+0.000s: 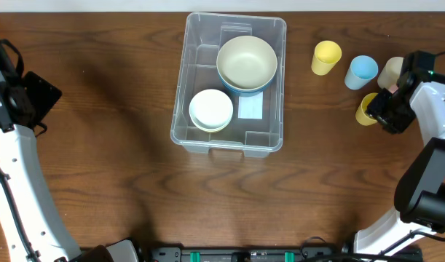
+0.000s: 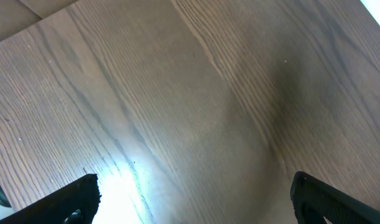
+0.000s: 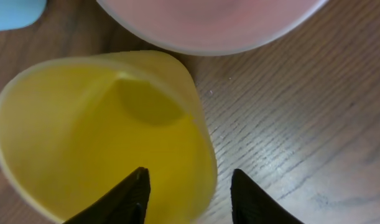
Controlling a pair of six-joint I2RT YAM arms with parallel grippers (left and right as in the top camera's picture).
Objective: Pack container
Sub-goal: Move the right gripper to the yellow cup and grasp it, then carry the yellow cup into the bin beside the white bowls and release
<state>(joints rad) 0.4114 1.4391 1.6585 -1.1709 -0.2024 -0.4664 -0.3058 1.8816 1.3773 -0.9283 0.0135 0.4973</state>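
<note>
Blue cup (image 1: 361, 71), pale cup (image 1: 390, 70), wooden table (image 1: 98, 145)

White arm links (image 1: 22, 182), black joints (image 1: 426, 185), black wrists (image 1: 33, 98)

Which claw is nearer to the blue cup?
Right. The right claw is at a yellow cup close beside the blue cup; the left claw is far off, beyond the container's opposite side.

It looks like a robotics lab bench: white robot arms (image 1: 22, 182) mounted at a wood-grain table (image 1: 98, 109) set with plastic cups (image 1: 326, 57) and a clear container (image 1: 200, 62).
</note>
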